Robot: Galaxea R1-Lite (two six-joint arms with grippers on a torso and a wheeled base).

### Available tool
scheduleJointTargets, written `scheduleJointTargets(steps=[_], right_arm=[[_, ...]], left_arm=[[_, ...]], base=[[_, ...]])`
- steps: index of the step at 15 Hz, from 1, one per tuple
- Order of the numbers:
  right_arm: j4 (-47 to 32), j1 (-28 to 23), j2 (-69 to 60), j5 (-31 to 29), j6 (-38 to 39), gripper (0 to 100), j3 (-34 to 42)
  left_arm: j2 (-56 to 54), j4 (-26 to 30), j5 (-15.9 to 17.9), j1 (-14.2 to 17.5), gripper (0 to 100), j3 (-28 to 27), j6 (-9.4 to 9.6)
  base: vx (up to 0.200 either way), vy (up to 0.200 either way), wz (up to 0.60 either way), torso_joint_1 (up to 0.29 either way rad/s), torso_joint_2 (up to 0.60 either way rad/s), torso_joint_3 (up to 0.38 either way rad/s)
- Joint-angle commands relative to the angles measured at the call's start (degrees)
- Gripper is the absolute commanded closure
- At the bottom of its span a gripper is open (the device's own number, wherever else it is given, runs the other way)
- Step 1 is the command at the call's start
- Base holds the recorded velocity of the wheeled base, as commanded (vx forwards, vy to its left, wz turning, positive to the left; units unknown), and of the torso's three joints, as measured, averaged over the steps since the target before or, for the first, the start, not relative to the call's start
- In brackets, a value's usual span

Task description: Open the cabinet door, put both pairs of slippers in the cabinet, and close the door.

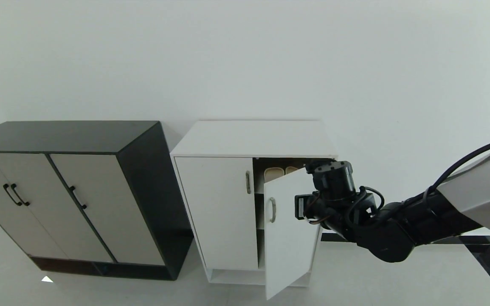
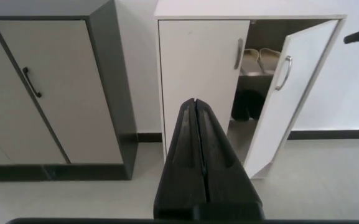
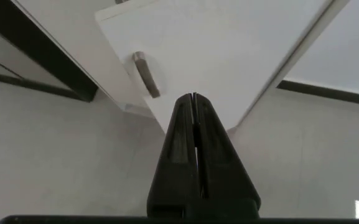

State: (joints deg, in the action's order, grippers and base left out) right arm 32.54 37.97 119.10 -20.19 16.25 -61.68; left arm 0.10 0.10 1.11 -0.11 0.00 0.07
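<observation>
Your right gripper's (image 3: 193,98) fingers (image 3: 180,143) are clenching empty beside the seemingly light, stiff door (image 1: 287,229); push three o'clock of its handle (image 1: 273,210).

I make out a pale floor (image 1: 398,280), a dark cabinet (image 1: 79,191) and a white cabinet (image 1: 215,212) standing on it side by side, an upper shelf (image 2: 254,74) inside the white one carrying what looks like pale slippers (image 2: 259,59)

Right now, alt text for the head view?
The right gripper, shut, is at the outer face of the half-open right door of the white cabinet. Pale slippers lie on its top shelf; a dark cabinet, doors closed, stands to its left.
</observation>
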Motion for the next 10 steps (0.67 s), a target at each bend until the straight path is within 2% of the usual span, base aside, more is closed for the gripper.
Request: scheduleJointTargets(steps=[1,3,5,6,10], right_arm=[[2.8,-0.2,-0.4,4.3,-0.3,100,3.8],[12.7,-2.6,-0.5,14.5,-5.1,100,11.1],[20.7,-4.9,0.3,22.7,-6.0,100,15.8],[21.3,-6.0,0.3,25.7,-6.0,100,16.5],[21.3,-8.1,0.5,32.1,-6.1,100,17.8]], left_arm=[[0.1,0.0,-0.1,0.0,100,0.0,0.01],[0.1,0.0,-0.1,0.0,100,0.0,0.01],[0.1,0.0,0.0,-0.1,100,0.0,0.1],[0.1,0.0,0.0,-0.1,100,0.0,0.01],[0.1,0.0,0.0,0.0,100,0.0,0.01]], base=[[0.0,0.0,0.0,0.0,0.0,0.0],[0.0,0.0,0.0,0.0,0.0,0.0],[0.0,0.0,0.0,0.0,0.0,0.0],[0.0,0.0,0.0,0.0,0.0,0.0],[0.2,0.0,0.0,-0.005,0.0,0.005]])
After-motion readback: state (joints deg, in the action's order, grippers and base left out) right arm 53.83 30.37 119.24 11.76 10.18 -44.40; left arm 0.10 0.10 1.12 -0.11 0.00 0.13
